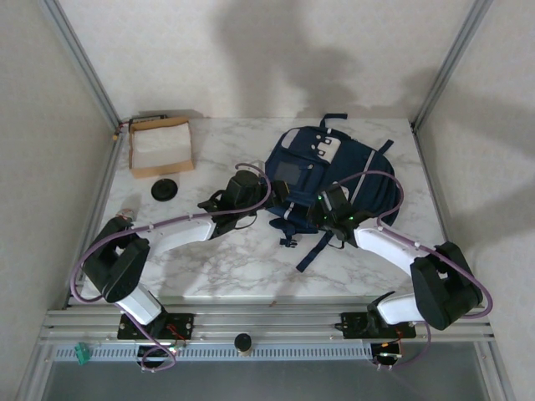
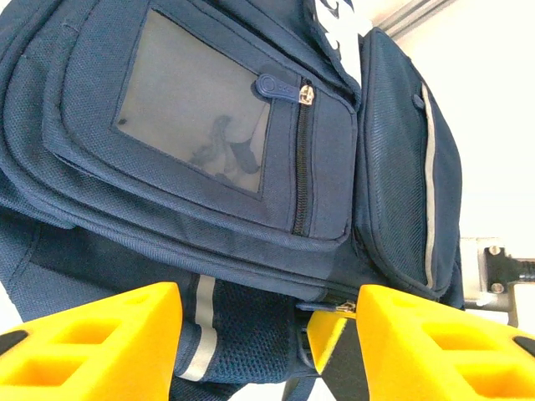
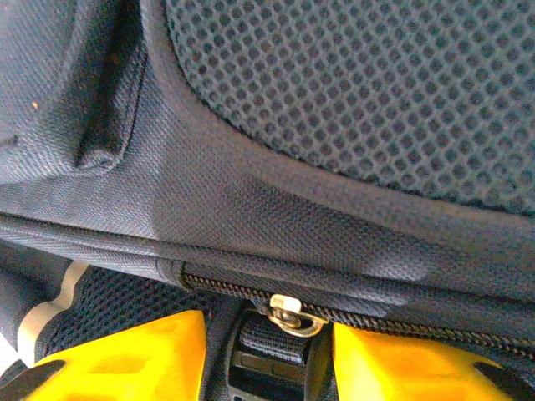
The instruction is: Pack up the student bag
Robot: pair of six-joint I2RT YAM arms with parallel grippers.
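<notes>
Right gripper (image 3: pixel 267 355) spread, straddling a zipper pull (image 3: pixel 291 313) on the bag (image 1: pixel 286 149), lined up to pinch it and open the pocket, I'd guess. Left gripper (image 2: pixel 267 334) also spread at the bag's near end, hovering. Bag lies flat toward the desk's (image 1: pixel 226 259) far right corner.

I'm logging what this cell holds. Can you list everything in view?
student bag: one, navy blue with white patches, lying centre-right on the table
zip pulls: more than one, pale metal, on the bag's zips, one just ahead of the right tool's gap
cardboard box: one, brown, white inside, far left corner
disc: one, black, round, on the table just in front of the box
table: one, white marble pattern
left tool: one, yellow fingers, open, facing the bag's windowed pocket
right tool: one, yellow fingers, open, at the bag's zip
</notes>
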